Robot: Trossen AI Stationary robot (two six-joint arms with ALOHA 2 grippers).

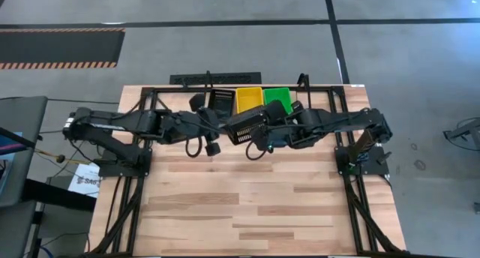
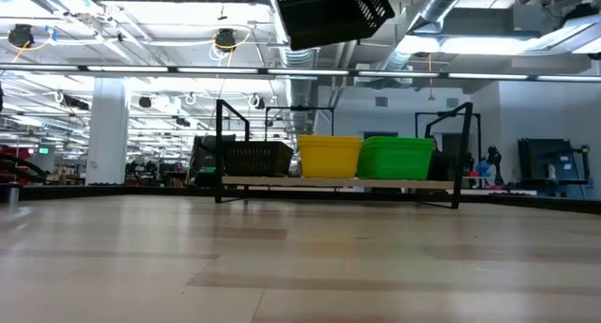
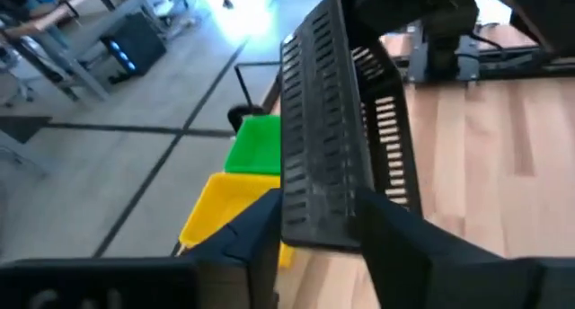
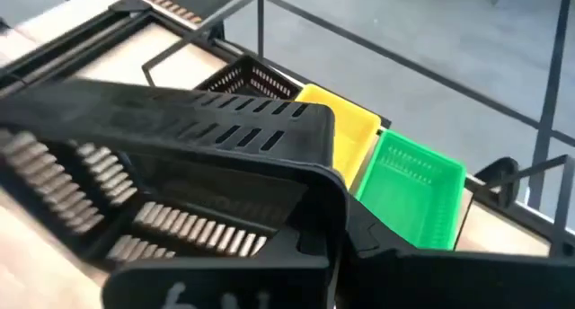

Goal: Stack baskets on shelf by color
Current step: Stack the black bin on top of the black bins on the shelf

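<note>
A black basket (image 1: 246, 126) hangs in the air between my two grippers, high above the table; in the low view the held basket (image 2: 331, 13) is at the top. My right gripper (image 1: 270, 129) is shut on its right end. My left gripper (image 3: 319, 242) is open, a finger on either side of the basket's left end (image 3: 316, 221). Three more baskets stand side by side on the shelf (image 2: 338, 181) at the far edge: black (image 2: 252, 158), yellow (image 2: 329, 157) and green (image 2: 396, 158). My right gripper pinches the basket's wall at its right end, near a corner (image 4: 310, 179); its own dark fingers (image 4: 325, 221) hide the exact spot. It comes slanting down from the table's right. The basket is lifted clear and tilted. Of my left gripper, I cannot tell whether its fingers touch the basket.
The shelf's black wire posts (image 2: 220, 149) rise at both ends beside the baskets. Black arm frames (image 1: 352, 183) run along the table's left and right sides. Bare wood tabletop (image 1: 247, 205) lies in front of the shelf.
</note>
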